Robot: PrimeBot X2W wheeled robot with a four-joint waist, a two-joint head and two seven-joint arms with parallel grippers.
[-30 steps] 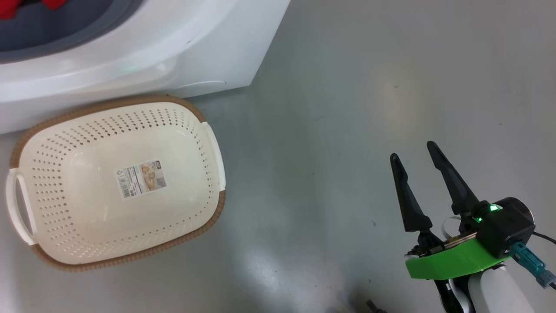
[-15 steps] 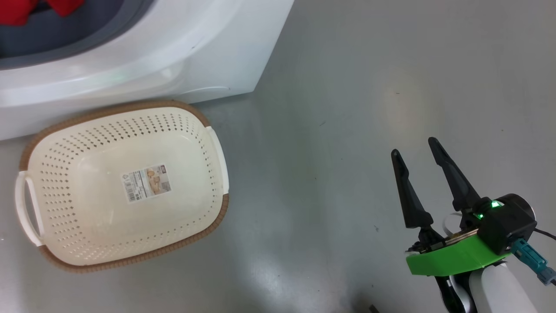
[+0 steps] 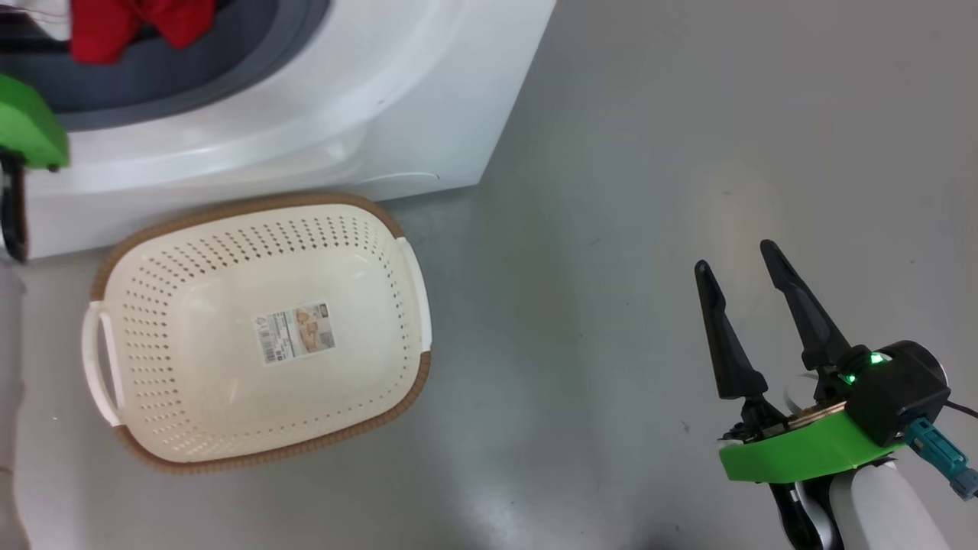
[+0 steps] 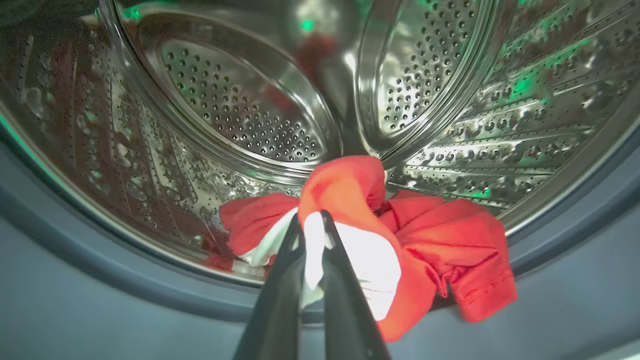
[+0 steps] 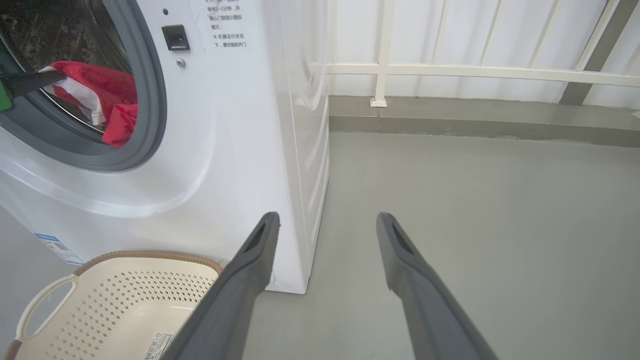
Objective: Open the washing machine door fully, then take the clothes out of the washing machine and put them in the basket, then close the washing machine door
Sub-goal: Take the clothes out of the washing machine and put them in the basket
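From the head view, the washing machine [image 3: 344, 99] stands at the upper left with red clothes [image 3: 130, 27] bunched in its mouth. The basket [image 3: 153, 321] sits on the floor [image 3: 611, 153] just in front of it, open side up and with nothing in it. Its long axis runs roughly across the picture, one handle at each end. The right claw [image 3: 733, 257] hangs well apart at the lower right, spread wide and holding nothing.

The left wrist view looks into the steel drum [image 4: 240, 100]. The left claw [image 4: 312, 220] is pinched narrow on a white-and-red fold of the clothes. The bundle lies crosswise along the bottom of the drum mouth, its long axis side to side, and one red end droops over the grey ring [image 4: 100, 280].

In the right wrist view, the clothes are at the opening and the basket is low beside the machine's front, with a pale railing [image 5: 450, 72] behind.

The step in hand looks like taking the clothes out. Next the left arm should draw back over the ring (trailing ends may snag there), then lower and release over the basket.
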